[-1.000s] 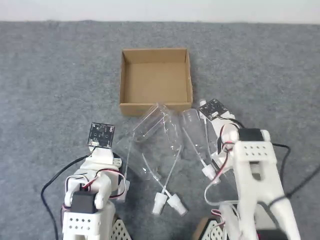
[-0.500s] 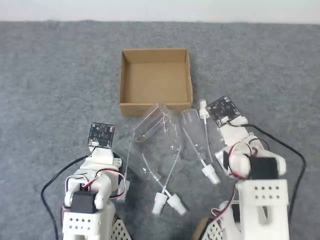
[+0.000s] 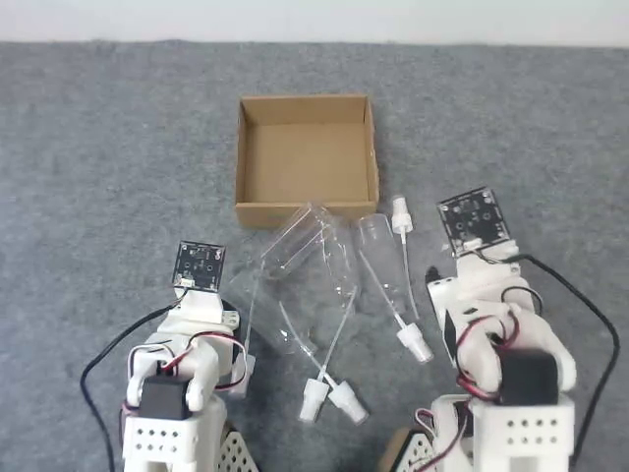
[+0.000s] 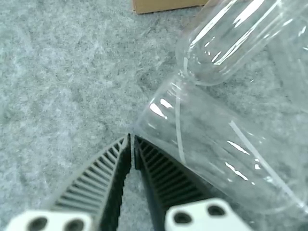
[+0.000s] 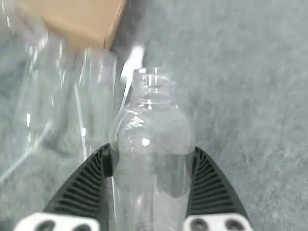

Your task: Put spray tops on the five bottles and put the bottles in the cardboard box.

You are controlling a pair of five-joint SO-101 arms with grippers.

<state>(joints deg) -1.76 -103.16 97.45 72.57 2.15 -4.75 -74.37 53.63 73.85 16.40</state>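
Brown cardboard box (image 3: 305,157): square, open-topped, on the grey carpeted table (image 3: 118,147), beyond both arms; clear plastic bottles (image 3: 305,246): uncapped, lying in a loose heap just in front of the box's near wall; white spray tops (image 3: 346,401) with long dip tubes: loose among and near the heap, one (image 3: 400,214) just beside the box's right corner, two touching each other between the arms. Right gripper (image 5: 152,154): jaws clamped on either side of a further clear round-shouldered bottle (image 5: 154,120), its open neck pointing away from the wrist towards the box. Left gripper (image 4: 131,139): jaws pressed together, gripping nothing; tips just beside the wall of a lying bottle (image 4: 216,154); a second bottle (image 4: 231,38) lies against that one.
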